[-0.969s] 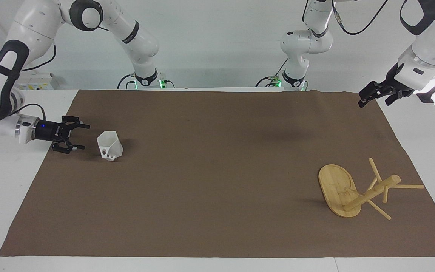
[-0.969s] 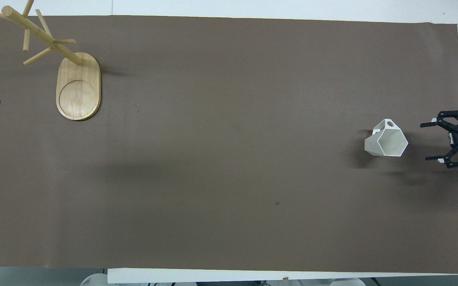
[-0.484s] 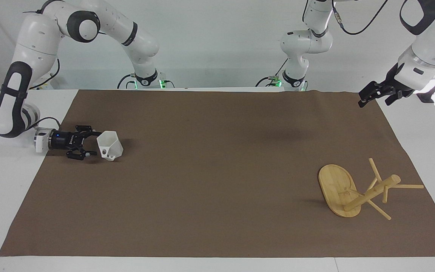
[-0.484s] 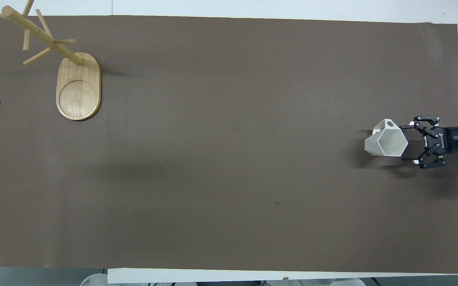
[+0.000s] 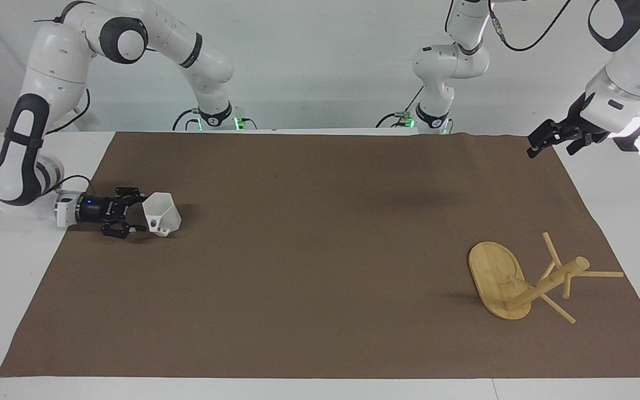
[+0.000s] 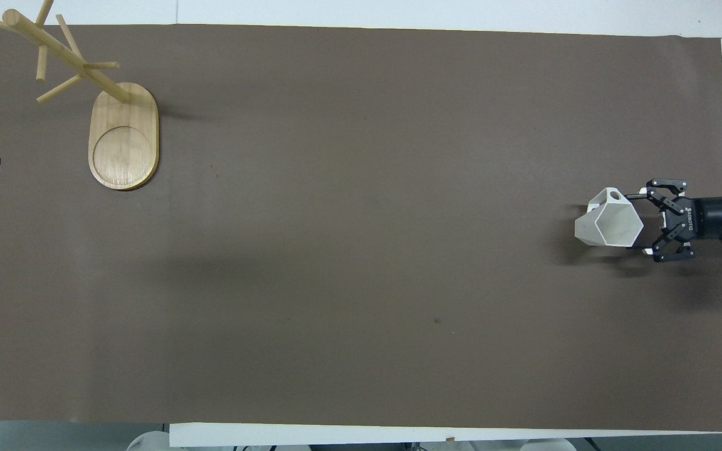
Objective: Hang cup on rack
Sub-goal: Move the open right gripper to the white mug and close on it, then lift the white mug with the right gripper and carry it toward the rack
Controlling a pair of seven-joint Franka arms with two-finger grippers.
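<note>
The white faceted cup (image 5: 162,213) stands rim up on the brown mat at the right arm's end of the table, its handle on the side farther from the robots; it also shows in the overhead view (image 6: 608,219). My right gripper (image 5: 138,212) lies low over the mat beside the cup, open, its fingertips (image 6: 635,196) reaching either side of the cup's rim (image 6: 640,223). The bamboo rack (image 5: 496,278) stands on its oval base at the left arm's end (image 6: 124,134). My left gripper (image 5: 539,143) waits raised over the mat's left-arm end.
The brown mat (image 5: 320,250) covers most of the white table. The rack's pegs (image 6: 54,59) stay within the mat's edge farthest from the robots.
My right gripper has moved along the mat up to the cup, from well apart to its fingers flanking the rim. The cup, rack and left arm have not moved.
</note>
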